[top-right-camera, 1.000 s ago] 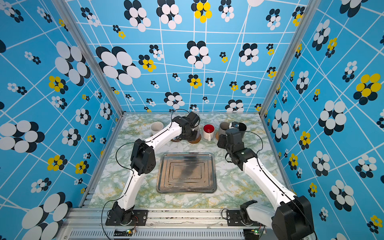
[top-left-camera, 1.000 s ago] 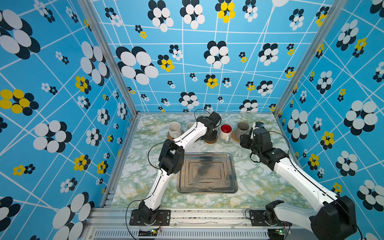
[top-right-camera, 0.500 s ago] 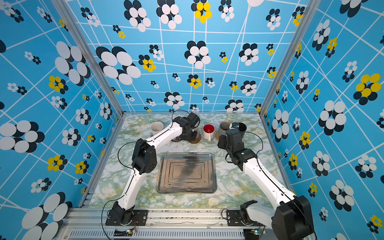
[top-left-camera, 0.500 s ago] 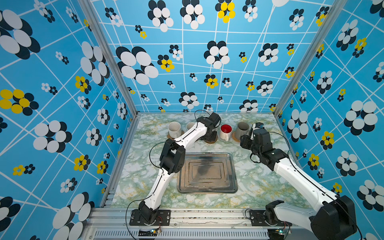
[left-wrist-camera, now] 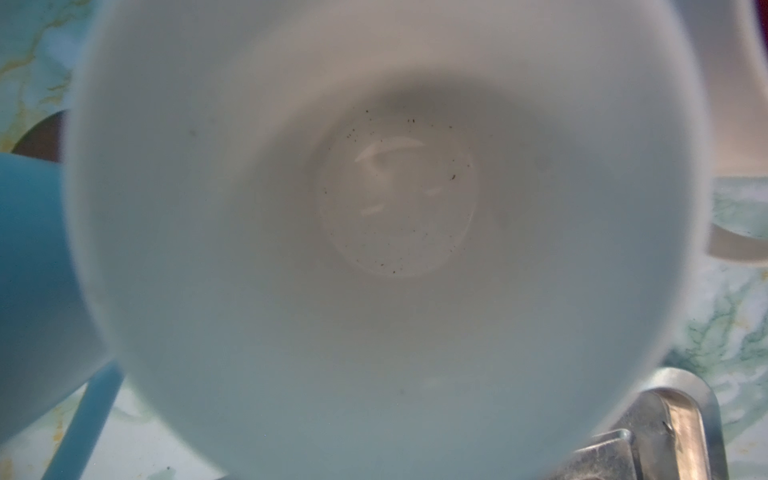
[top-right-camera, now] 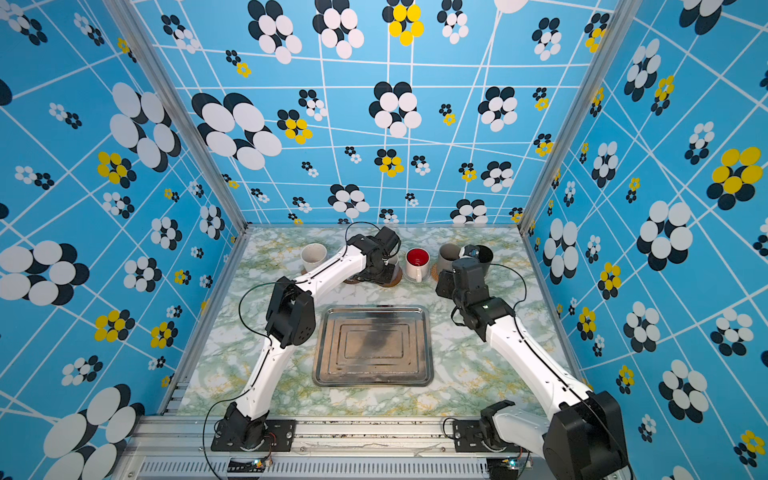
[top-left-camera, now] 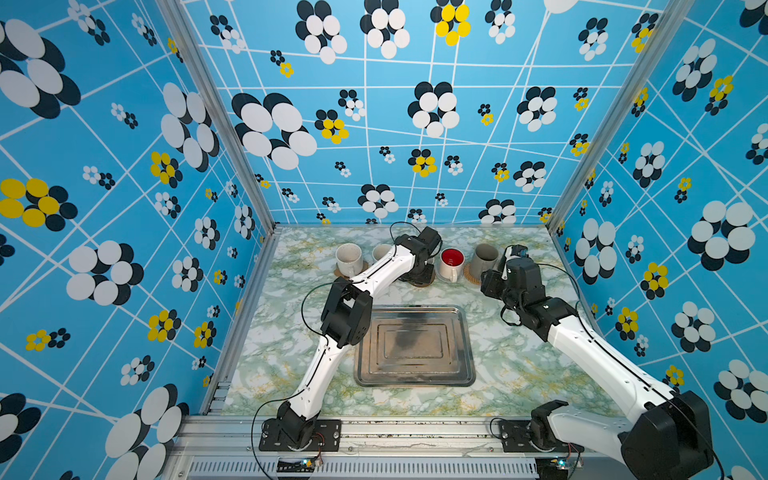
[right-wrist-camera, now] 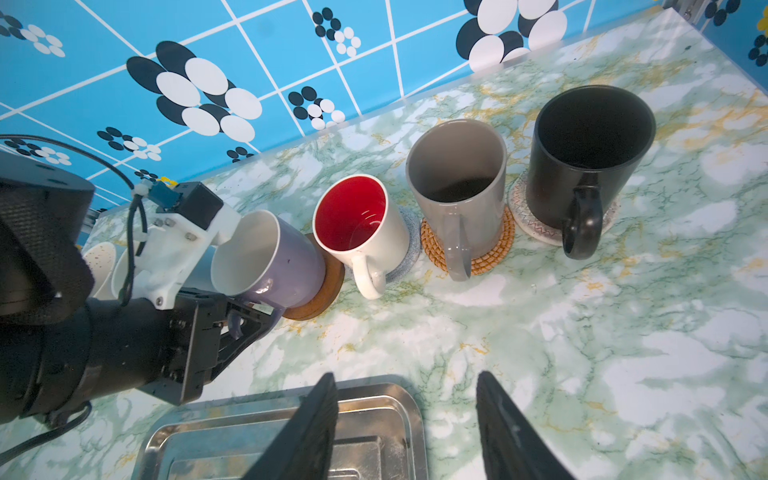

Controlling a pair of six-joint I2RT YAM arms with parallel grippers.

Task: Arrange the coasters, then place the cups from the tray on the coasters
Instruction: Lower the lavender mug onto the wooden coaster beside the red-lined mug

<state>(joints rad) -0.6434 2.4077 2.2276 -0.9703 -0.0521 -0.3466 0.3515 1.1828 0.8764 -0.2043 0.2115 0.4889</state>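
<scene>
My left gripper [right-wrist-camera: 245,322] is shut on the handle of the lilac cup [right-wrist-camera: 270,257], which rests on a round brown coaster [right-wrist-camera: 318,291] at the back of the table. The left wrist view looks straight into its white inside [left-wrist-camera: 395,199]. To its right stand the red-inside cup [right-wrist-camera: 357,224] on a grey woven coaster [right-wrist-camera: 409,245], the grey cup [right-wrist-camera: 457,174] on a rattan coaster [right-wrist-camera: 494,249], and the black cup [right-wrist-camera: 590,153] on a patterned pale coaster [right-wrist-camera: 523,212]. My right gripper [right-wrist-camera: 405,415] hangs open over the tray's [top-left-camera: 415,381] far right corner.
The cream-white cup [top-left-camera: 349,257] and the light blue cup [top-left-camera: 380,251] stand at the back left, partly behind my left arm [top-left-camera: 374,278]. The silver tray holds nothing. Blue patterned walls [top-left-camera: 124,208] close in the table on three sides.
</scene>
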